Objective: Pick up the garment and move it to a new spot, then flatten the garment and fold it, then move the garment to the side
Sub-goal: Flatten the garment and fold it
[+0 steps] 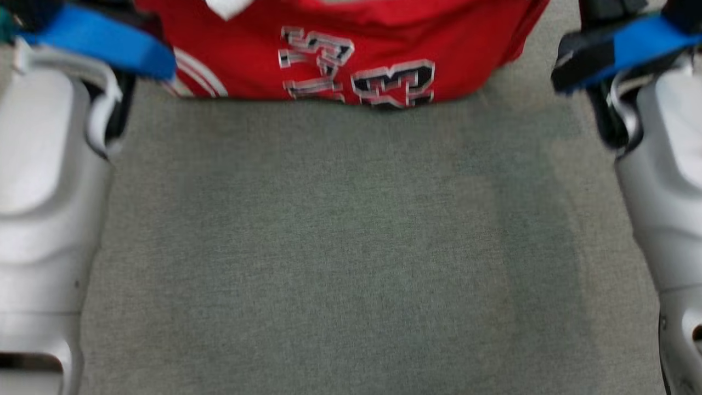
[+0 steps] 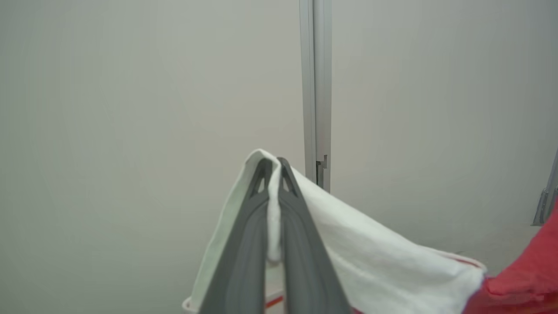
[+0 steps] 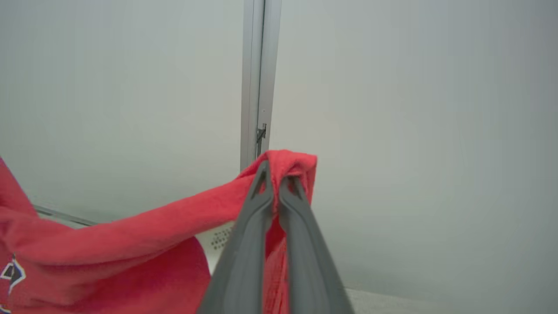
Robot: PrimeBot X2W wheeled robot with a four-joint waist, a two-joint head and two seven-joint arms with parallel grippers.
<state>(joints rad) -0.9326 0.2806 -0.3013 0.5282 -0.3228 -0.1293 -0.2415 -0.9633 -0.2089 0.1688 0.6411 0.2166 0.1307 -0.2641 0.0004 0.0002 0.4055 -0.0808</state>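
Pale wall (image 2: 130, 109) with a metal upright (image 2: 316, 87) stands behind my fingers. My left gripper (image 2: 273, 168) is clamped on the white trim of the red fabric jersey with black-and-white lettering (image 1: 356, 55). My right gripper (image 3: 275, 174) pinches its red edge. It hangs stretched between them, over the far end of the grey woven surface (image 1: 351, 247).

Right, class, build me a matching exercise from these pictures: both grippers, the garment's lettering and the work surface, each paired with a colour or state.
1 left gripper
2 right gripper
3 lettering
4 work surface

a grey-green
b shut on the garment, red cloth
c black, edged white
d shut on a white edge

Pairs: 1-d, 2-b, 3-c, 4-a
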